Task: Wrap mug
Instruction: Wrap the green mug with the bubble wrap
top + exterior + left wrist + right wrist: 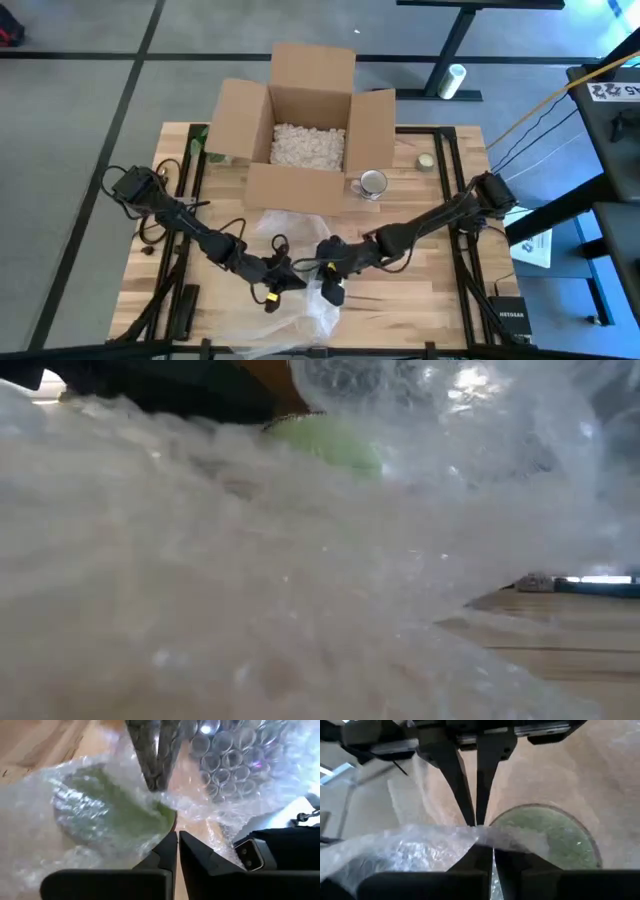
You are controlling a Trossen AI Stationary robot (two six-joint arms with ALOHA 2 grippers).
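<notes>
Mug (547,837), green, lies under bubble wrap (300,290) before the cardboard box (305,125); left gripper (283,283) and right gripper (333,285) both pinch the wrap, fingers closed.

One cardboard box (305,125), one silver mug (372,184), one bubble wrap sheet (300,290), two pincers, maybe one green mug (115,815) inside.

box (305,125) at table (440,290) rear | mug (372,184) just right-front of box | bubble wrap (300,300) at front edge
</notes>
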